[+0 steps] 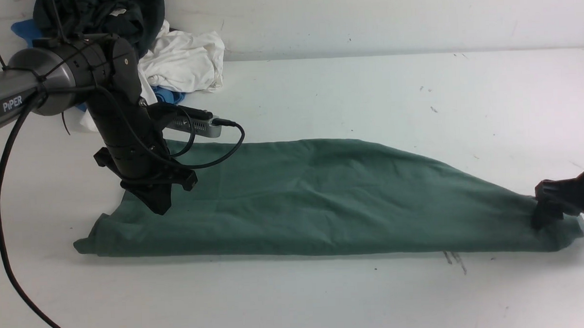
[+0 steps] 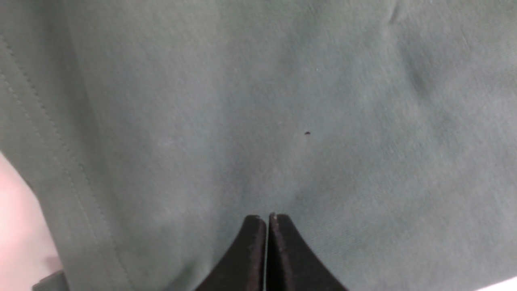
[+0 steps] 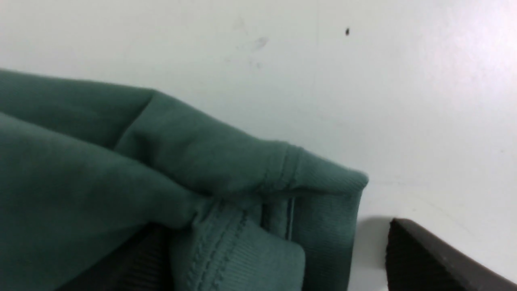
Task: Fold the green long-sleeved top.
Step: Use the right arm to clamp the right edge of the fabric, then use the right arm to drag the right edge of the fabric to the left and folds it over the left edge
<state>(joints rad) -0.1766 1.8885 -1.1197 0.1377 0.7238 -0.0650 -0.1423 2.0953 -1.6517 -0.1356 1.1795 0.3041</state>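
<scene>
One long, narrow band is the shape of the green long-sleeved top [image 1: 322, 202], which lies flat across the white table [image 1: 367, 93]. Behind the top's left end sits a heap of other clothes [image 1: 181, 61], dark, white and blue, well apart from the work. Over the top's left end the left gripper [image 1: 153, 204] points straight down, its jaws pressed together with no cloth seen between them. I cannot tell whether the tip touches the fabric. At the top's right end, the right gripper [image 1: 563, 222] stands wide. A ribbed edge [image 3: 323, 190] lies loose between its jaws, and neither finger clamps it. No sleeve shows outside the band, so the lengthwise folding looks done. What seems left is the crosswise folding: bringing one end over toward the other, then perhaps halving again into a compact packet.
</scene>
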